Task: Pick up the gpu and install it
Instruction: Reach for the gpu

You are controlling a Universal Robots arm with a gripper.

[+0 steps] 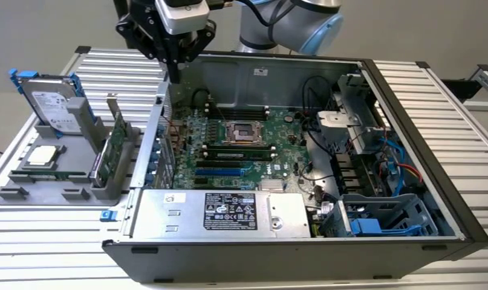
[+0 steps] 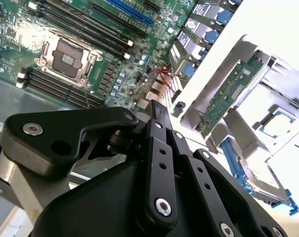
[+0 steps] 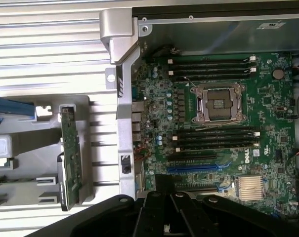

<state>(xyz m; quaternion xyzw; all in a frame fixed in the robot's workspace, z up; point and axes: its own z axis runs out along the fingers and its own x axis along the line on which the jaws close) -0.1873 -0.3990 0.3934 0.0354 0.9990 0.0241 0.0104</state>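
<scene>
My gripper (image 1: 176,71) hangs above a corner of the case (image 1: 252,75), fingers together on nothing — the gpu (image 1: 117,148) stands upright in the grey holder (image 1: 34,196) alongside. Coming down shut, I'd likely knock the computer, not the gpu.

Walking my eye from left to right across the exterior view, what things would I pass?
Hard drive with blue rails → gpu standing on edge → gripper → processor socket on the motherboard → grey-and-blue drive bay.

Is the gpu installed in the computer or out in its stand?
Out: the gpu stands on edge in the gray holder beside the case.
</scene>
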